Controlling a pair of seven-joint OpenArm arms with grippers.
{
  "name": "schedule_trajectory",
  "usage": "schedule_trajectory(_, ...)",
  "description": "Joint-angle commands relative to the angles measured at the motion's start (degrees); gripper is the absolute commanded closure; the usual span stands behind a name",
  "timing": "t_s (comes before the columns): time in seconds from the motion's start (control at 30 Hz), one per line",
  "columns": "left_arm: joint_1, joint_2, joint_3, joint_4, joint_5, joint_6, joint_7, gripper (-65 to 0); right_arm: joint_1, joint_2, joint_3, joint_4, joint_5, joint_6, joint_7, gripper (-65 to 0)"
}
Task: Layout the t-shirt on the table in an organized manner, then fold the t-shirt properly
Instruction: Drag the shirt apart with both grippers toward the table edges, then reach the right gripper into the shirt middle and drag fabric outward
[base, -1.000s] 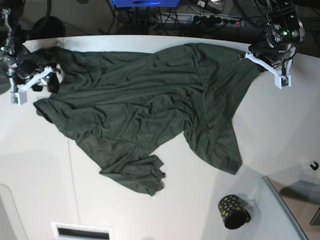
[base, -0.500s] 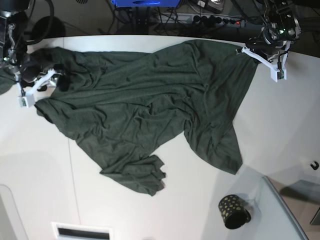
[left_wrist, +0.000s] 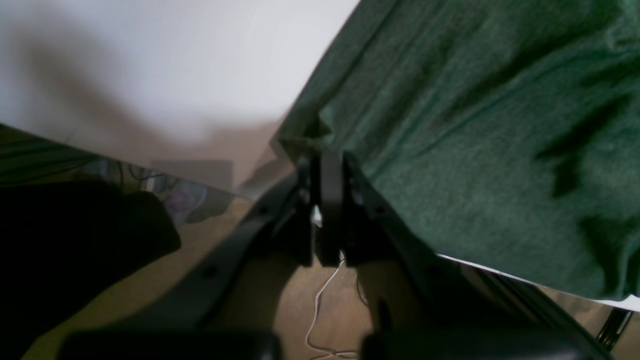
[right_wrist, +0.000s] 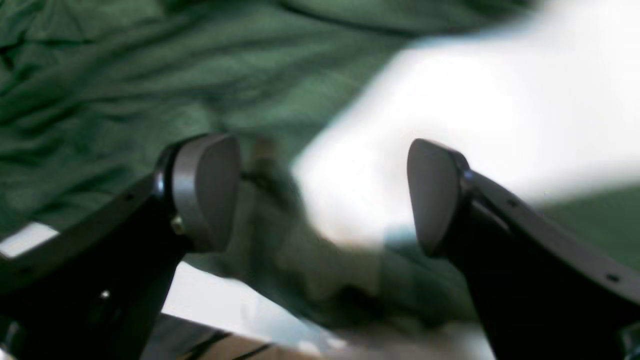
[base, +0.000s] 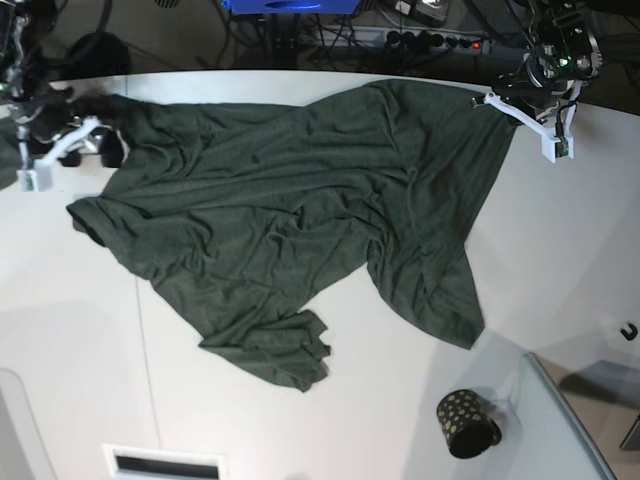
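The dark green t-shirt (base: 290, 210) lies spread and wrinkled across the white table (base: 560, 250), with one part bunched near the front (base: 270, 350). My left gripper (base: 490, 102) is at the far right corner of the shirt. In the left wrist view it (left_wrist: 325, 160) is shut on the t-shirt's (left_wrist: 475, 125) edge at the table (left_wrist: 175, 60) rim. My right gripper (base: 103, 148) is at the shirt's far left. In the right wrist view it (right_wrist: 320, 195) is open, with blurred t-shirt (right_wrist: 100, 75) fabric low between the fingers (right_wrist: 205, 190) and the table (right_wrist: 475, 100) behind.
A small black cup with gold dots (base: 467, 422) lies at the front right beside a glass-like panel edge (base: 570, 415). A slot (base: 165, 463) is in the table front. A thin dark seam (base: 145, 340) runs down the left. Cables and a power strip (base: 430, 40) sit behind the table.
My left gripper has drawn the shirt's right corner slightly toward the far edge. My right gripper swung right, then back left and farther along the shirt's far-left edge.
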Motion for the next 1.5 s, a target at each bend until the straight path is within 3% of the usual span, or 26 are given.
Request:
schedule_trajectory(0.0,0.13,-0.37,-0.23,0.86,-0.05,0.06,-0.75,0.0,1.64,1.59,3.50,2.66,0.96,-0.40,2.44,-48.6)
schedule_trajectory(0.1,0.13,-0.37,-0.23,0.86,-0.05,0.06,-0.75,0.0,2.61,2.91,12.29,3.18,-2.29,-1.98,2.44,-48.8)
schedule_trajectory(0.17,0.13,-0.37,-0.23,0.86,-0.05,0.06,-0.75,0.0,4.63,3.52,15.45,1.34,-8.62,-4.36,2.62,-48.9)
schedule_trajectory(0.27,0.13,-0.37,-0.23,0.86,-0.05,0.06,-0.75,0.0,9.90,4.58,19.67,-5.26,-18.64,-4.62,3.67,-48.9)
schedule_trajectory(0.47,0.13,-0.37,-0.23,0.86,-0.05,0.06,-0.84,0.0,19.84,7.13,25.48,-26.18,-33.85,-5.06,15.01,-48.9)
schedule_trajectory(0.53,0.13,-0.37,-0.23,0.86,-0.05,0.06,-0.84,0.0,21.60,8.45,25.56,-31.45,-34.20,-5.76,17.12,-48.5)
schedule_trajectory(0.7,0.13,-0.46,-0.23,0.86,0.22,0.06,-0.84,0.0,21.42,8.62,25.21,-33.56,-34.20,-13.76,17.74,-48.8)
schedule_trajectory(0.87,0.13,-0.46,-0.23,0.78,0.13,0.06,-0.84,0.0,20.72,8.27,23.98,-34.09,-34.20,-14.03,17.47,-47.6)
schedule_trajectory(0.93,0.13,-0.55,-0.23,0.78,0.04,0.06,-0.84,0.0,20.63,8.18,21.78,-34.09,-34.20,-14.03,17.39,-39.0)
schedule_trajectory(0.97,0.13,-0.55,-0.23,0.78,0.04,0.06,-0.84,0.0,20.54,8.01,21.34,-34.09,-34.20,-14.03,17.30,-31.5)
schedule_trajectory(1.03,0.13,-0.55,-0.23,0.78,0.04,0.06,-0.84,0.0,20.54,7.13,21.26,-33.56,-34.20,-14.03,17.30,-10.2)
schedule_trajectory(1.07,0.13,-0.55,-0.23,0.78,0.04,0.06,-0.84,0.0,20.37,7.04,21.26,-33.04,-34.20,-13.94,17.30,-1.1)
schedule_trajectory(1.13,0.13,-0.55,-0.23,0.78,0.04,0.06,-0.84,0.0,18.43,6.86,20.90,-30.05,-34.03,-13.85,17.30,-0.3)
schedule_trajectory(1.2,0.13,-0.55,-0.32,0.78,0.04,0.06,-0.84,0.0,16.23,4.40,20.64,-24.07,-33.94,-12.88,17.21,-0.2)
schedule_trajectory(1.47,0.48,-0.64,-0.23,1.04,0.04,0.06,-0.84,0.0,9.90,-7.46,20.55,9.86,-34.03,0.83,4.90,0.0)
